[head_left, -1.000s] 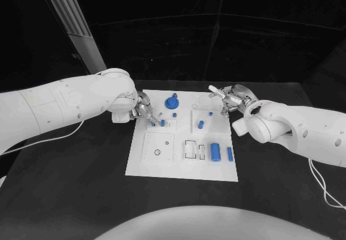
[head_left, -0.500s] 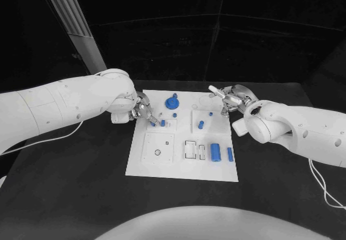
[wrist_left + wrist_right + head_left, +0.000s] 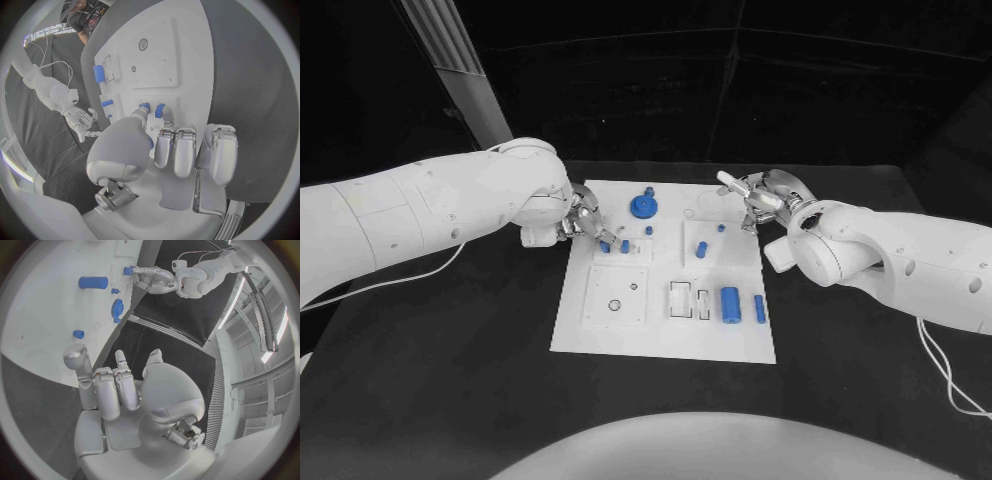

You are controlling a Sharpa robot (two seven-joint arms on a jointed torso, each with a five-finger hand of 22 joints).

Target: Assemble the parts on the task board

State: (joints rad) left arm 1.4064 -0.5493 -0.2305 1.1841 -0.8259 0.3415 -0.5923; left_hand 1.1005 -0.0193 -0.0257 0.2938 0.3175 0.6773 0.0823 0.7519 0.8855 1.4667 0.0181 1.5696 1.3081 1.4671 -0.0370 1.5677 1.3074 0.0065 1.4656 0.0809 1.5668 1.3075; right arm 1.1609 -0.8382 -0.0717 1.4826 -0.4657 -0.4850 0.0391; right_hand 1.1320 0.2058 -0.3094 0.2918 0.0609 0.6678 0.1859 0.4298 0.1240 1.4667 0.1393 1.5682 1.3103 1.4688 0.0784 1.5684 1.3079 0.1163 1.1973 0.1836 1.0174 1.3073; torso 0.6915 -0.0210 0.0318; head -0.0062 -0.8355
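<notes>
Left robot hand is reaching narrow-fingered onto small blue pegs at the task board's 10 o'clock, likely to pinch one; grasp unconfirmed. Right robot hand is waiting loosely curled, holding nothing, at 2 o'clock.

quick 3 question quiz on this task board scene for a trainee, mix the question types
1. True or false: the left hand is at the task board's left edge, by small blue parts.
2. The large round blue part sits at the board's: A) far end B) near end C) off the board.
3. Fill in: the right hand holds ___.

Key: 1 true; 2 A; 3 nothing.
</notes>
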